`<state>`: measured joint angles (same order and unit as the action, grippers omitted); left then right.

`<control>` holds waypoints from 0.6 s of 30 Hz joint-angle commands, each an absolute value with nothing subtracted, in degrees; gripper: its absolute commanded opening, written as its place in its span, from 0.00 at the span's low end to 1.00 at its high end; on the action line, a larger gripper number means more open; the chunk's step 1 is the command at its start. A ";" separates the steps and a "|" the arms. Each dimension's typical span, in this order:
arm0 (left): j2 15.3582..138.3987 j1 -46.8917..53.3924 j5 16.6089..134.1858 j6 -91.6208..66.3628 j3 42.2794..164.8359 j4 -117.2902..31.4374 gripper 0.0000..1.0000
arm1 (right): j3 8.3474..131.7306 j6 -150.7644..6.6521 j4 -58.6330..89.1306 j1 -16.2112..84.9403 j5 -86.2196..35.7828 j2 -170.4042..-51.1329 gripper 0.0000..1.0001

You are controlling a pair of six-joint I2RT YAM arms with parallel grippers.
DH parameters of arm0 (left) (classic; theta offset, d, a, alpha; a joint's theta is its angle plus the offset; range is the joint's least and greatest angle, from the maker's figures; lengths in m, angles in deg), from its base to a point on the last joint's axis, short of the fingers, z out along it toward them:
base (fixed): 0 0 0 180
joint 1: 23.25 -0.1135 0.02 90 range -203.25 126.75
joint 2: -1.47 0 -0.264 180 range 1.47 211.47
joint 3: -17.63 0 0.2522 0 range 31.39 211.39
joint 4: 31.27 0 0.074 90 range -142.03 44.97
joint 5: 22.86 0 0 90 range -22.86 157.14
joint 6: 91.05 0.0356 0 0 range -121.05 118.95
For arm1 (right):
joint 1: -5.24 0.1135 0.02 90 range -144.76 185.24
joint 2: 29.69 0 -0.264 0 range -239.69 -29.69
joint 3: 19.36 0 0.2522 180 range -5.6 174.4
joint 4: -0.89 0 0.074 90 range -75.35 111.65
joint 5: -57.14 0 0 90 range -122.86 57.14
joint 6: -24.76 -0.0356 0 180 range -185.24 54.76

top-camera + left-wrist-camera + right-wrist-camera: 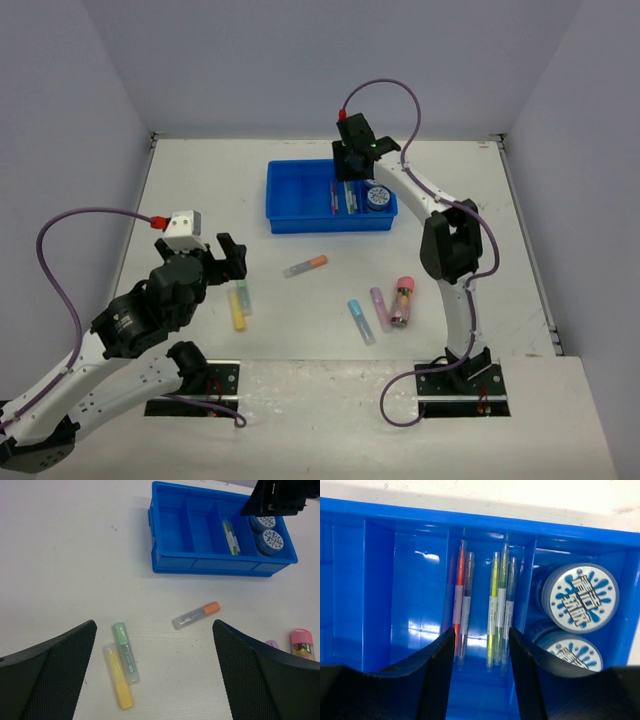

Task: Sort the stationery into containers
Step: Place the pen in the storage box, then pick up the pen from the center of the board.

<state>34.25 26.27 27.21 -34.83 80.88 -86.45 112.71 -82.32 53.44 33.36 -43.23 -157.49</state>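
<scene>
Starting with the clutter, you have six loose pieces on the counter (200,180) between the blue tray (300,224) and the near edge. An orange-capped marker (305,266) lies tilted about mid-counter, on its own. Toward the near-left corner, a green marker (125,652) and a yellow marker (118,685) lie side by side, touching or very nearly so. Toward the near-right side, a blue marker (361,321), a purple marker (381,308) and the pink tube (403,300) lie close together in a row, just beside your right arm's lower link.

The tray sits toward the far edge, slightly right of centre. Thin pens (493,605) lie lengthwise in the compartment next to the right-end one. Two round discs (580,597) sit in that end compartment, one behind the other.

Your left tool (154,625) hangs over the near-left part of the counter with its fingers spread wide, gripping nothing. The green and yellow markers show between the fingers, closer to the left one. Your right tool (481,632) hovers over the pen compartment with its fingers parted a modest way. The pens show through the gap, lying on the tray floor, and nothing is pinched.

From above, the right tool covers the tray's far wall. In its own wrist view a finger cuts off the nearer disc. The fingertips do not touch the tray.
</scene>
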 commanded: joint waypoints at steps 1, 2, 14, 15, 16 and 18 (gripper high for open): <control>35.04 26.06 25.98 -33.50 80.43 -86.43 1.00 | 112.16 -83.89 56.29 33.38 -43.68 -145.78 0.49; 35.07 26.06 25.92 -33.57 80.45 -86.43 1.00 | 110.54 -84.31 56.96 33.47 -43.22 -143.45 0.49; 36.09 26.06 26.57 -33.48 80.35 -85.74 1.00 | 58.62 -95.19 56.60 50.38 -41.32 -112.57 0.64; 36.70 26.06 26.88 -33.48 80.41 -85.86 1.00 | 56.36 -96.42 56.85 52.83 -42.18 -112.57 0.63; 37.07 26.12 26.97 -33.48 80.43 -85.90 1.00 | 55.67 -96.79 56.87 53.57 -42.44 -112.57 0.63; 37.67 26.12 27.08 -33.60 80.38 -86.30 1.00 | 54.02 -98.53 56.68 54.64 -43.24 -112.52 0.63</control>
<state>36.14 26.27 26.73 -34.83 80.34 -86.39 57.38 -92.39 55.10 52.28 -39.25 -112.04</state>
